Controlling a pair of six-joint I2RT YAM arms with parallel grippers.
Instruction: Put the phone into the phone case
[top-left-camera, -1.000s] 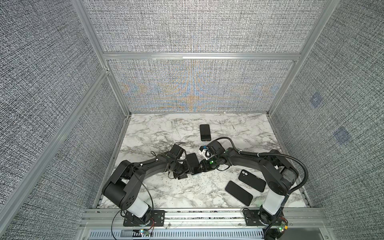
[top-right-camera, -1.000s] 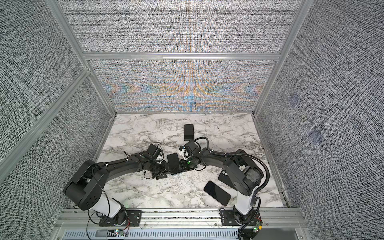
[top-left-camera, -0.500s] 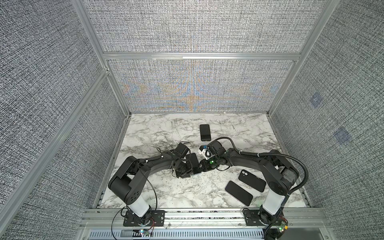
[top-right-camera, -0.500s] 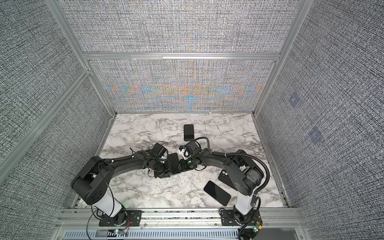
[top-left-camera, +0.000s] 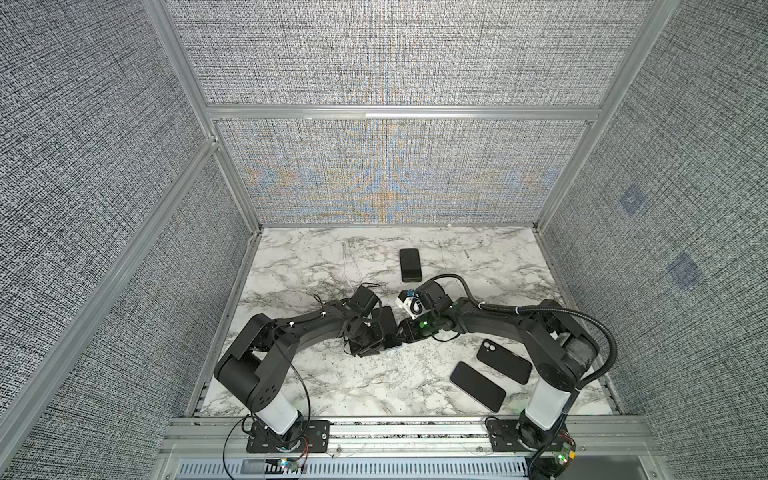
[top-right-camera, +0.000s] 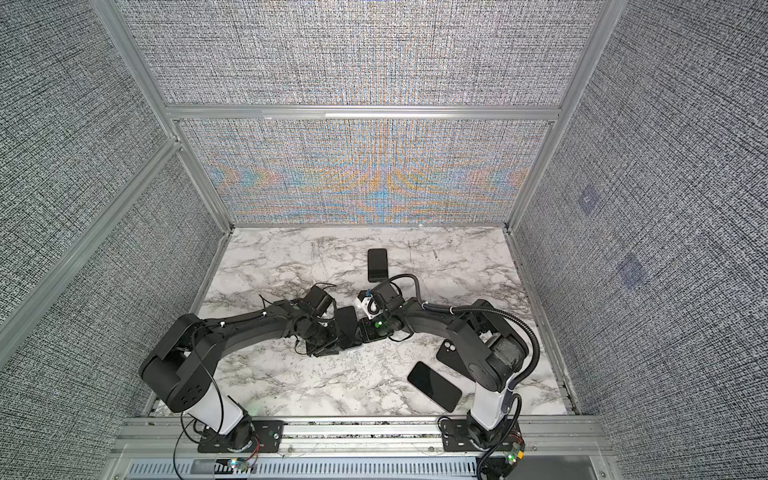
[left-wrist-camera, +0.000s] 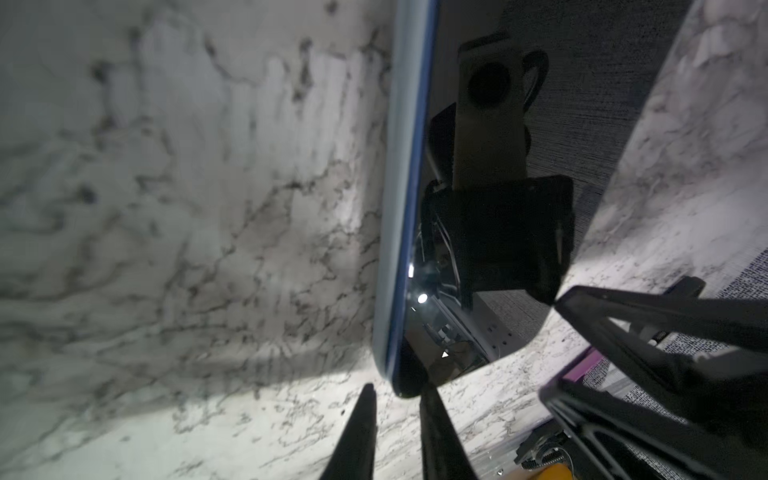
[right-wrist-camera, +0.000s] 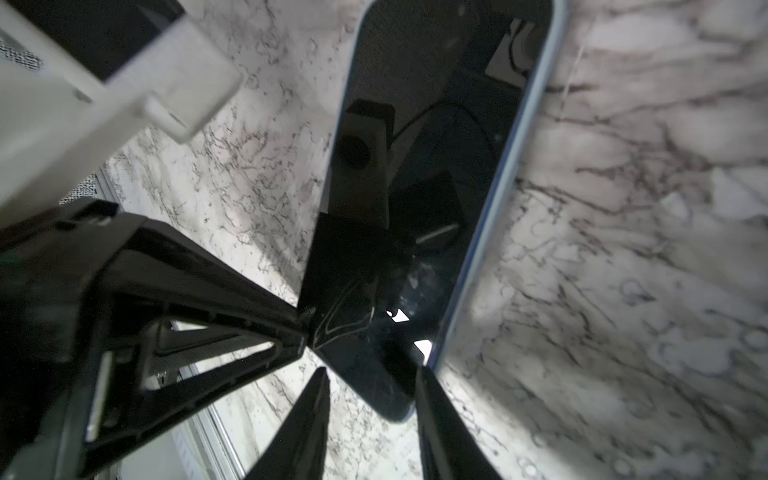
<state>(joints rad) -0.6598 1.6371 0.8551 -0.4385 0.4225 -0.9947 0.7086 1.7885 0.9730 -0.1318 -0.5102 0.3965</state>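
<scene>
A dark phone with a blue rim (top-left-camera: 388, 330) lies face up at mid-table between my two grippers. Seen from the left wrist, one corner of the phone (left-wrist-camera: 409, 249) sits between the narrow fingertips of my left gripper (left-wrist-camera: 397, 390). My right gripper (right-wrist-camera: 372, 374) straddles another corner of the phone (right-wrist-camera: 415, 208), with one finger against the blue rim. In both top views the left gripper (top-left-camera: 374, 338) and the right gripper (top-left-camera: 405, 332) flank the phone (top-right-camera: 345, 322). A matte black slab, seemingly the phone case (top-left-camera: 410, 264), lies flat farther back.
A black phone-shaped slab with two lens rings (top-left-camera: 503, 360) and a glossy black one (top-left-camera: 477, 385) lie at the front right, beside the right arm's base. The marble table (top-left-camera: 332, 382) is walled at the back and both sides.
My left arm has moved in toward the phone from the left, and its jaws have narrowed around the phone's corner. The right arm and the phone have stayed put.
</scene>
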